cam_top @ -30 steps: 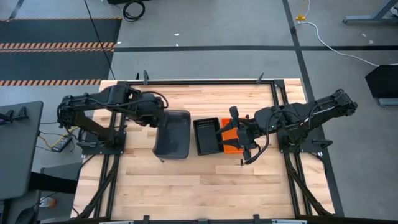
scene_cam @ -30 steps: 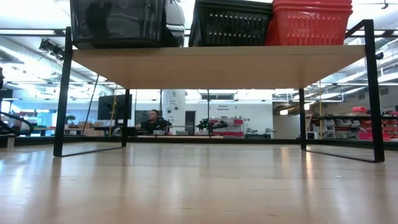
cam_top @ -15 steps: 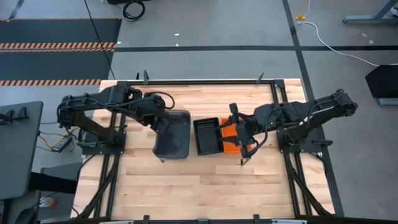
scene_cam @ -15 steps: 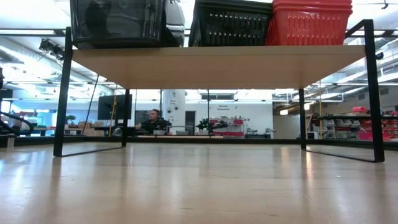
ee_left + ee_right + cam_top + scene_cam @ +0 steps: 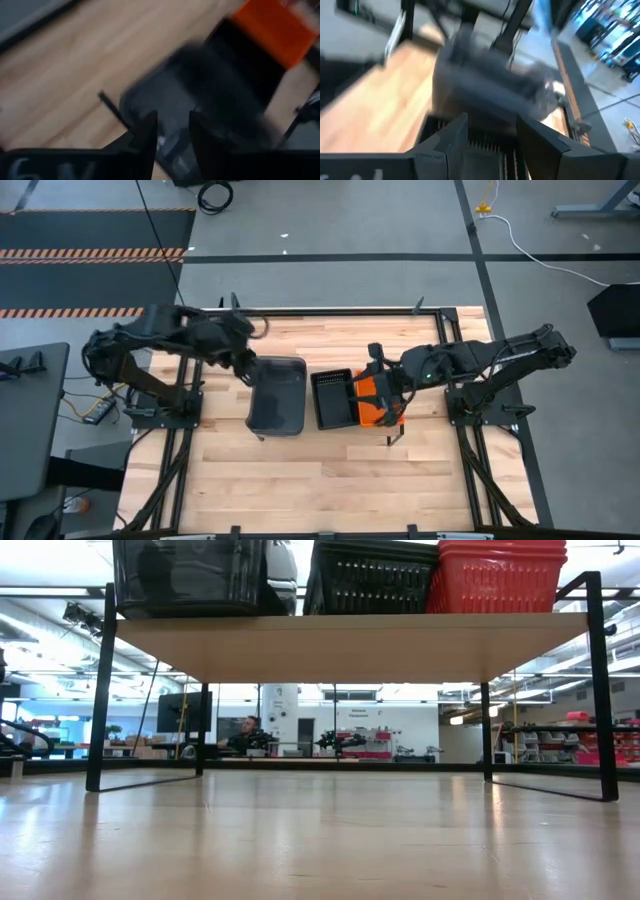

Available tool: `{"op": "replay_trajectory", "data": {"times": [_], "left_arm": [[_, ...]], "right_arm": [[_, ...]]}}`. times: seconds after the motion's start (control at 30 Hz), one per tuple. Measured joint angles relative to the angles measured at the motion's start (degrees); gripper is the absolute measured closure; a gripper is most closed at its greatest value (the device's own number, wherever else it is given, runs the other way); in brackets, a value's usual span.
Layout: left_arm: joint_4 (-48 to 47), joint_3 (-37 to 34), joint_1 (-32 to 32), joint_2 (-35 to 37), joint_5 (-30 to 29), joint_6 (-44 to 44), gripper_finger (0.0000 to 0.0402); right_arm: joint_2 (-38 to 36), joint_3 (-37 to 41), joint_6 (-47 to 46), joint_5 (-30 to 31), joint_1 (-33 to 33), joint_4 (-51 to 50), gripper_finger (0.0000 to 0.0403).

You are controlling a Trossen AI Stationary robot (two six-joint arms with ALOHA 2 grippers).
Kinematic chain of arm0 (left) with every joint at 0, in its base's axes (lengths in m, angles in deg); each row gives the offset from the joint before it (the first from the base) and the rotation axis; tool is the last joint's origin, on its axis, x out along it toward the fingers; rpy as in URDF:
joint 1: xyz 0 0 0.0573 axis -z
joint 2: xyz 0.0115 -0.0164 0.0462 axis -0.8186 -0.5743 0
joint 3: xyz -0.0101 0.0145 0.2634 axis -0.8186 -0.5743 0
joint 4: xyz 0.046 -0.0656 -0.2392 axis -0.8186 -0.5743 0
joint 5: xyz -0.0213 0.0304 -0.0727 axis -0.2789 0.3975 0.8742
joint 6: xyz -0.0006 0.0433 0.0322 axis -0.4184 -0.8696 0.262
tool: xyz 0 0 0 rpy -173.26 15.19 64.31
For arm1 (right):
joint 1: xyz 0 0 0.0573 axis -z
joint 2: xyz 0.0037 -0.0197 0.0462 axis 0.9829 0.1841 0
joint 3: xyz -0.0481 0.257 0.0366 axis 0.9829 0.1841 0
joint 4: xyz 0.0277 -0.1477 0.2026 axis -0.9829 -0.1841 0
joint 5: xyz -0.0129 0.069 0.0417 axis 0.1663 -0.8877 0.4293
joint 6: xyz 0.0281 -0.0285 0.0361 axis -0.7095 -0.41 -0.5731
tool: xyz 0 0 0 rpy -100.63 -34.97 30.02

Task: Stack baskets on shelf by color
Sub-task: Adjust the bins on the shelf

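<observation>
Both grippers' jaws stand apart with nothing between them, per the wrist views. Left gripper (image 5: 247, 367) sits at the back-left corner of the grey basket stack (image 5: 277, 394), arm raised from the left mount. Right gripper (image 5: 381, 385) hovers over the orange baskets (image 5: 370, 398), arm stretched in from the right. Black perforated baskets (image 5: 331, 397) stand between grey and orange. All three stacks sit on the shelf (image 5: 350, 645).

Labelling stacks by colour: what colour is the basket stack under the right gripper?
Bright orange stack, clearest in the low view.
</observation>
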Motion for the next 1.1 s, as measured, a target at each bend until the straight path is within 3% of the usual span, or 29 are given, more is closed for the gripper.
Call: {"op": "replay_trajectory", "data": {"times": [0.13,0.27,0.37,0.5,0.6,0.87,1.1], "left_arm": [[1.14,7.14,1.98,0.05,-4.28,-2.33,0.0283],[5.74,12.54,5.22,0.07,-8.21,-7.69,0.0283],[10.7,14.71,8.68,0.07,-12.65,-14.14,0.0283],[16.35,15.11,13.16,0.04,-18.28,-23.22,0.0283],[16.83,15.09,15.23,-0.02,-20.91,-26.27,0.0283],[12.97,15.09,16.56,-0.02,-21.37,-25.51,0.0283],[9.62,15.06,18.27,-0.02,-21.31,-25.29,0.0283]], "right_arm": [[2.41,0.04,3.7,-0.02,-1.36,-4.92,0.0228],[6.84,0.04,4.17,0.37,-2.86,-1.9,0.0228],[11.31,-0.49,4.15,4.14,-3.91,0.46,0.0233],[17.65,-5.92,2.72,10.49,-5.35,-5.4,0.0248],[21.72,-12.7,-0.47,12.01,-6.13,-12.27,0.0264],[30.78,-30.09,-8.17,12.01,-6.53,-28.35,0.0295],[36.46,-37.18,-12.53,11.98,-5.22,-39.56,0.0335]]}}
